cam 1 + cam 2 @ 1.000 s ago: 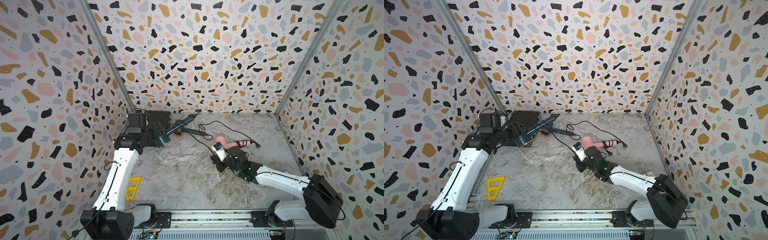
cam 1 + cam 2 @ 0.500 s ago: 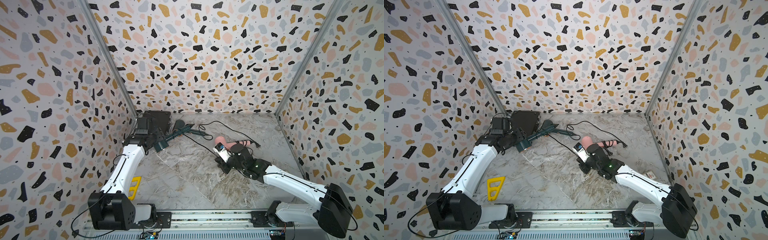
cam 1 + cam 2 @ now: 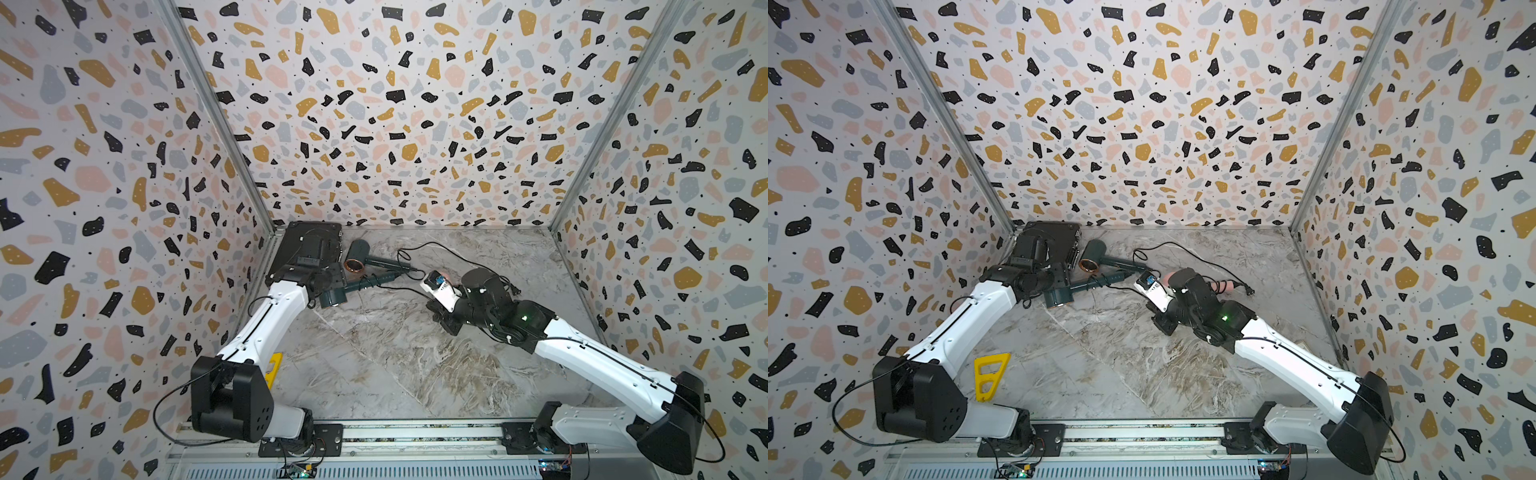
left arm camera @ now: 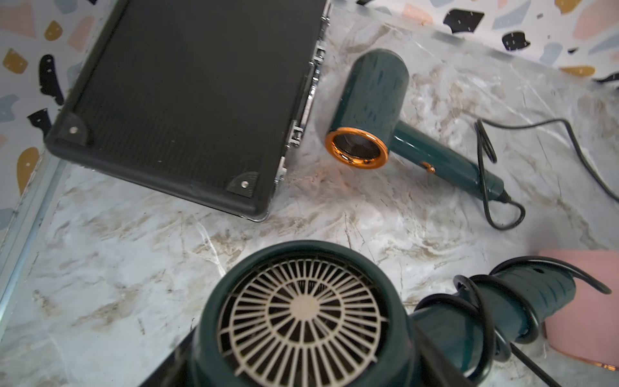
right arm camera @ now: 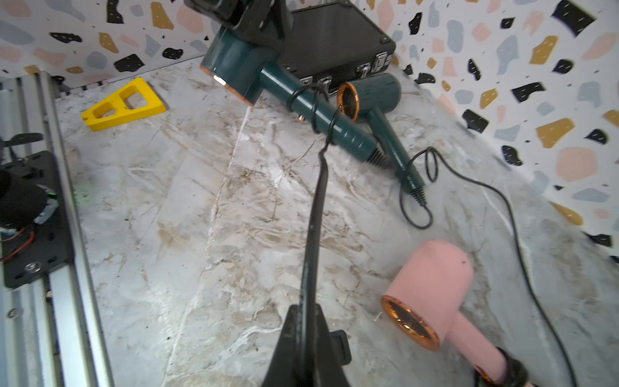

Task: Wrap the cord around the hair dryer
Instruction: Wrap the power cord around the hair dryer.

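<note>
My left gripper point(image 3: 326, 286) is shut on the head of a dark green hair dryer point(image 3: 334, 296), held just above the table near the back left; its grille point(image 4: 301, 318) shows at the bottom middle of the left wrist view. The black cord point(image 5: 316, 207) circles the dryer's handle point(image 5: 321, 117) in a few loose turns. From there it runs taut to my right gripper point(image 5: 306, 335), which is shut on it. In both top views the right gripper point(image 3: 1163, 322) sits low at mid-table, right of the dryer.
A second green hair dryer point(image 3: 359, 254) lies by a closed black case point(image 3: 309, 249) in the back left corner, its cord point(image 3: 440, 249) trailing right. A pink hair dryer point(image 5: 432, 284) lies beside my right wrist. A yellow wedge point(image 3: 990, 374) lies front left.
The left arm has swung to the right, and the held dryer's handle has dropped lower and turned toward the right gripper. The right gripper has shifted slightly toward the back, still on the cord.
</note>
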